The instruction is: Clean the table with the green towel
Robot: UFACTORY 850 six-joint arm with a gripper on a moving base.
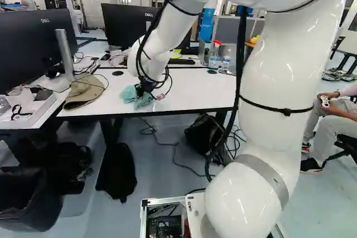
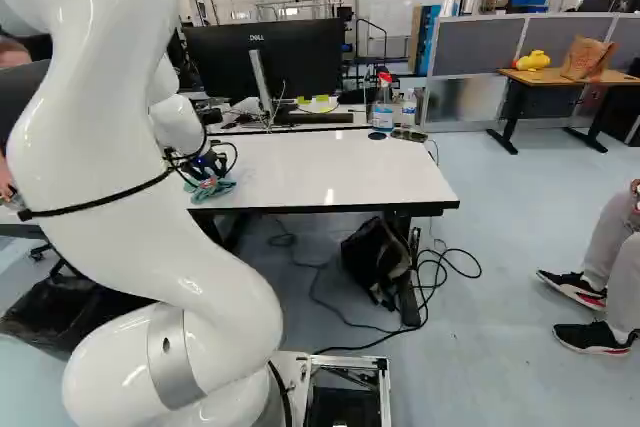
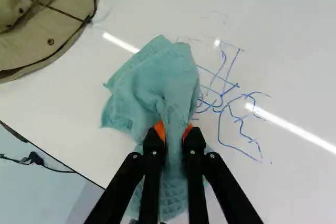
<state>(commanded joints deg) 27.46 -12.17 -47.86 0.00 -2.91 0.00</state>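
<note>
At the near edge of the white table [image 1: 192, 90], left of the middle of the left base view, my gripper [image 1: 146, 88] points down onto the green towel [image 1: 133, 94]. The right base view shows the towel [image 2: 210, 188] below the wrist. In the wrist view my gripper [image 3: 173, 137] is shut on the bunched towel [image 3: 157, 77], whose folds spread ahead of the fingers and hang below them. Blue pen marks [image 3: 226, 95] lie on the tabletop beside the towel, partly covered by it.
A khaki hat [image 1: 83, 92] lies on the table left of the towel in the left base view. Monitors [image 2: 265, 59], a keyboard [image 2: 313, 118] and spray bottles [image 2: 383, 105] stand behind. A black bag [image 2: 375, 259] sits under the table. A white tray [image 1: 28, 112] is at the far left.
</note>
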